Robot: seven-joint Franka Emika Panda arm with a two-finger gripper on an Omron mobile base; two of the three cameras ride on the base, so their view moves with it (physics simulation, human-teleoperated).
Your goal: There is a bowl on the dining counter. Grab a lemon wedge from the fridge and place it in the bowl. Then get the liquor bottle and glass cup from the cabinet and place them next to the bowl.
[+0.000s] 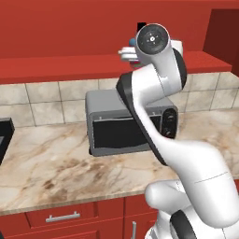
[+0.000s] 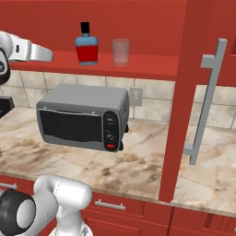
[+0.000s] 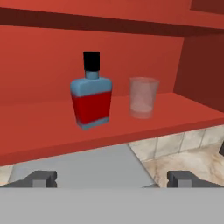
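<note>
We hold the gripper (image 3: 112, 178) spread wide, empty, short of the cabinet (image 3: 39, 70) shelf. The liquor bottle (image 3: 91, 96) stands at twelve o'clock, the glass cup (image 3: 143, 97) just beside it at two. We should centre on the bottle, then advance level.

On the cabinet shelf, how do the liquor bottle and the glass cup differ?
The liquor bottle is opaque, red with a blue shoulder; the glass cup is clear and colourless. The bottle is taller and capped in black; the cup is shorter and open-topped. Both stand upright, side by side, on the cabinet shelf.
</note>
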